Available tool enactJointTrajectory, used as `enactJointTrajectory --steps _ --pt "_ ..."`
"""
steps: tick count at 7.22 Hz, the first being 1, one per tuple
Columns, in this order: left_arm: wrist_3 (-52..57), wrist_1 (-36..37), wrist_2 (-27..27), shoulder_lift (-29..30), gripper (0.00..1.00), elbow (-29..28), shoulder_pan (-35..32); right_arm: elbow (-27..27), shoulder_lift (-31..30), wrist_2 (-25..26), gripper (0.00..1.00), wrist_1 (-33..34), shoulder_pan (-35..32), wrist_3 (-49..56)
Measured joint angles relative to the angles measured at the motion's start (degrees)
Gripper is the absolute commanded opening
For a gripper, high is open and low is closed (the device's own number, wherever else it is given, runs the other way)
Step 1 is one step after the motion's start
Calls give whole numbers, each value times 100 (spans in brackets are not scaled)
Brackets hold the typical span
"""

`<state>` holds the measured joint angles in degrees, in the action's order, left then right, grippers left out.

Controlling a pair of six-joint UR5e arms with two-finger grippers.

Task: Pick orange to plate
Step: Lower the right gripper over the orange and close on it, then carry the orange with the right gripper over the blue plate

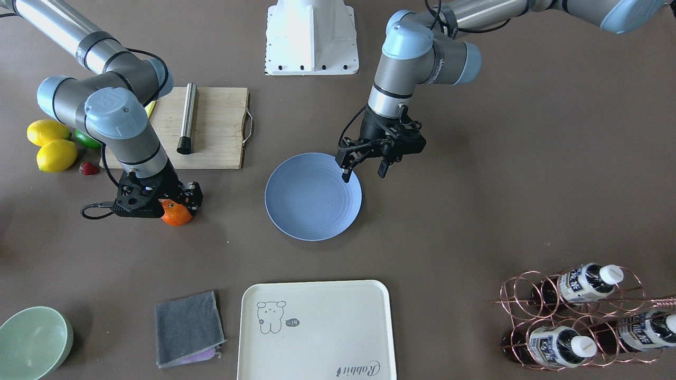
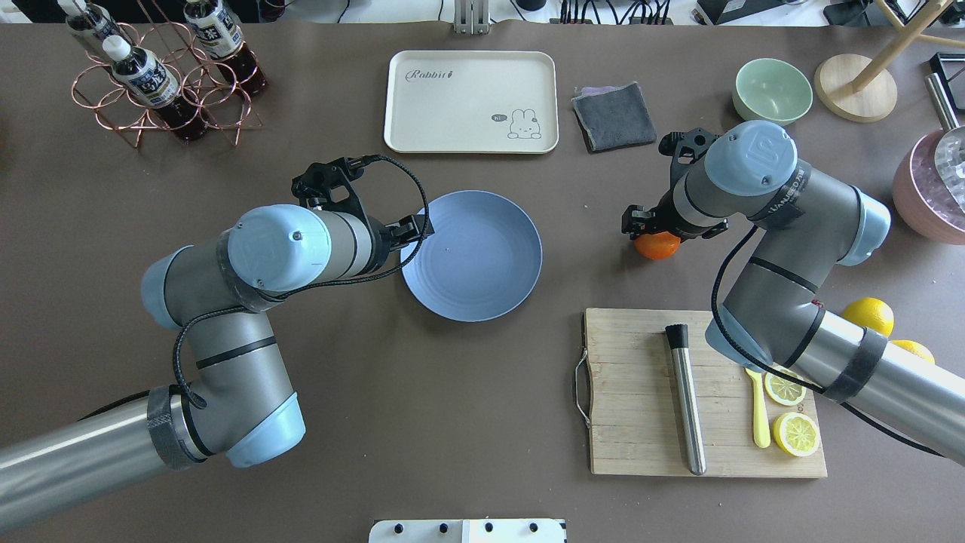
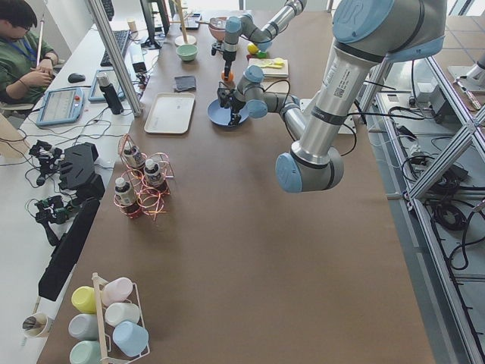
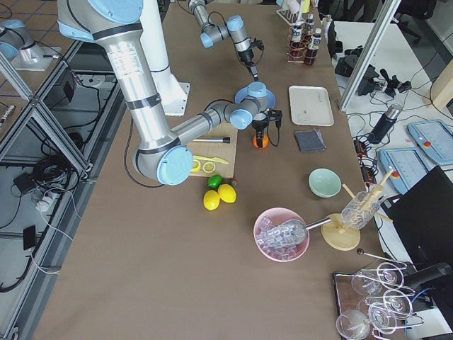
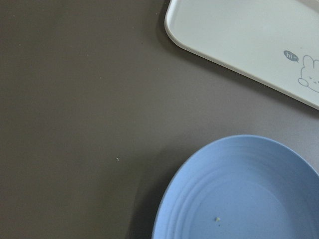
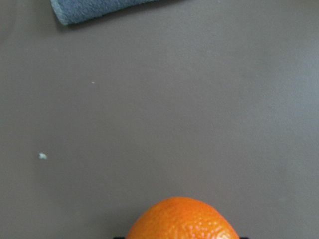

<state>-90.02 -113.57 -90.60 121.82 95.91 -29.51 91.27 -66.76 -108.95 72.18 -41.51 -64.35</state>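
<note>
The orange [image 1: 177, 214] is low over the brown table, to the robot's right of the blue plate [image 1: 313, 196]. My right gripper [image 1: 176, 205] stands straight down over the orange and is shut on it. The right wrist view shows only the fruit's dimpled top [image 6: 179, 221], with dark finger edges at both its sides. I cannot tell whether it still touches the table. The empty plate [image 2: 471, 255] lies mid-table. My left gripper [image 1: 364, 173] hangs open above the plate's rim on the robot's left side, holding nothing.
A wooden cutting board [image 2: 641, 392] with a steel rod [image 2: 684, 400] and lemon slices lies near the right arm. A cream tray [image 2: 471, 102], grey cloth [image 2: 614, 115] and green bowl [image 2: 773, 90] sit beyond. Lemons [image 1: 53, 148] and a bottle rack [image 2: 162, 83] stand at the sides.
</note>
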Motion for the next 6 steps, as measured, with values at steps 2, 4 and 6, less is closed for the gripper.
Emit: enactJointTrajectory --steps 2,4,6 --pt "931 42 -263 -167 98 141 -329 53 355 -15 0 77 -33 -36" --pt "1516 -1 -307 -615 98 398 -548 68 839 102 0 388 84 -183" --pt "1731 -288 -297 -1181 98 819 -753 20 1406 524 0 858 452 -279"
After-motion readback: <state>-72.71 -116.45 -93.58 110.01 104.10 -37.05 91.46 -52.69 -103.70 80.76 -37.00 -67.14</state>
